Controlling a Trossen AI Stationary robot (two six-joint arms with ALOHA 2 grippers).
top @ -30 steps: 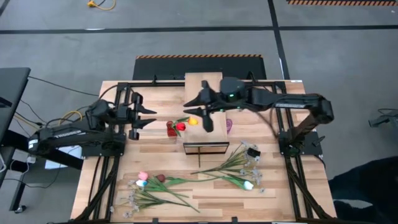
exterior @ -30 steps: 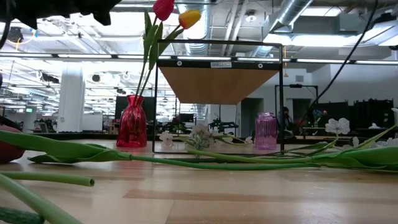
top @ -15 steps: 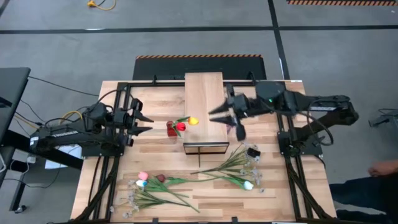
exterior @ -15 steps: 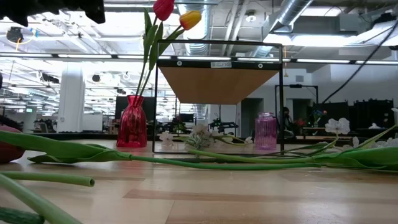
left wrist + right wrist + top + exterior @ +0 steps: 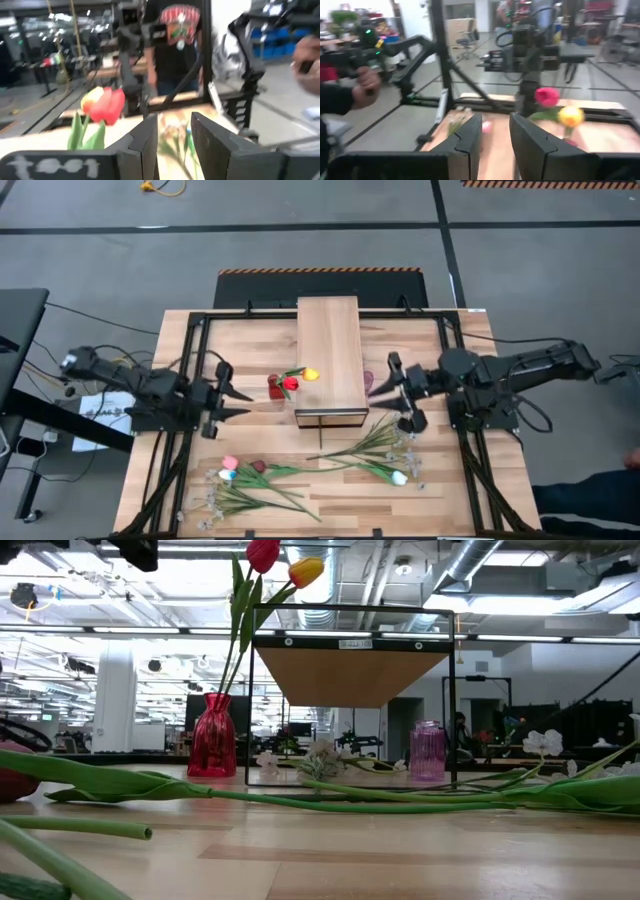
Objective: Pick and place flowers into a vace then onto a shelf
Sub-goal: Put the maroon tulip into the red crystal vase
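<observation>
A red vase [image 5: 274, 388] stands on the table left of the shelf [image 5: 328, 350] and holds a red tulip [image 5: 291, 383] and a yellow tulip [image 5: 311, 374]. In the low view the vase [image 5: 212, 735] stands upright with both blooms above shelf height. A purple vase [image 5: 368, 383] stands right of the shelf. More flowers [image 5: 375, 452] lie flat near the front edge. My left gripper [image 5: 248, 403] hovers left of the red vase, open and holding nothing. My right gripper [image 5: 375, 390] hovers right of the purple vase, open and holding nothing. Both point level.
Another bunch of flowers [image 5: 245, 485] lies at the front left, with stems [image 5: 300, 802] stretching across the low view. The shelf's black frame [image 5: 250, 690] stands between the vases. A person [image 5: 180, 45] stands beyond the table, and a hand [image 5: 365, 85] shows there too.
My right gripper has drawn back from above the shelf toward the table's right edge and sunk lower. My left gripper has swung toward the table's near edge, staying left of the red vase. The vases and flowers have kept still.
</observation>
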